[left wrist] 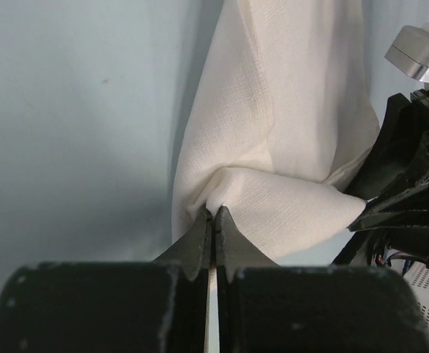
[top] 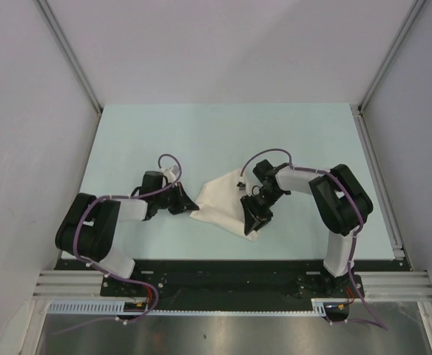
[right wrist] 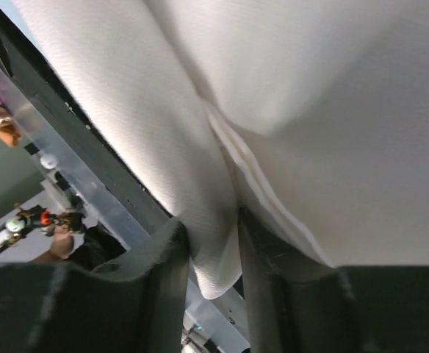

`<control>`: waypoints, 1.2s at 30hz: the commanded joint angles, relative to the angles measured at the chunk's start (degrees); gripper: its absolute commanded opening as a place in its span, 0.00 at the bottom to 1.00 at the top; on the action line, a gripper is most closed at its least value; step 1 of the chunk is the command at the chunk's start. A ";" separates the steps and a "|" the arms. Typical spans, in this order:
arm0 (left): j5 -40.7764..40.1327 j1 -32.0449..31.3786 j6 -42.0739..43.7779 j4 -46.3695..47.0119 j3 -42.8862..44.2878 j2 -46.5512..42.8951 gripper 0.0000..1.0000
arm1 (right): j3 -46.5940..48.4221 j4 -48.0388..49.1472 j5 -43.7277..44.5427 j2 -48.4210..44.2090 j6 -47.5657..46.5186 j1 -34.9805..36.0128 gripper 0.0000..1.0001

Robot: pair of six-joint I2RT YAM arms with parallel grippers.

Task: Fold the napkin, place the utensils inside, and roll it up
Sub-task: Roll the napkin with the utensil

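We are gripping the white napkin with our left claw. Our left claw is clamping its left corner and our right claw is opening around its near-right fold, with the cloth draping between them over the bench.

Top view: overhead from behind, covers the whole desk. Both wrist views: very close, facing the napkin, which also shows overhead.

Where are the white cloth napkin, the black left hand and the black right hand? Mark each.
white cloth napkin (top: 220,198): top view, its middle.
black left hand (left wrist: 212,215): left wrist view, fingertips pinching cloth.
black right hand (right wrist: 211,228): right wrist view, between its fingertips.
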 commanded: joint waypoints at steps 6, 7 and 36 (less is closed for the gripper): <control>-3.20 1.47 3.79 -3.00 2.37 3.27 0.00 | 3.71 -3.45 1.26 -2.46 -0.27 -4.32 0.55; -3.02 1.47 3.88 -3.09 2.55 3.71 0.00 | 4.42 -3.72 1.88 -3.26 0.43 -4.32 0.56; -2.49 1.47 5.02 -5.91 5.10 5.03 0.00 | 5.30 25.11 43.89 -6.52 -8.18 27.84 0.70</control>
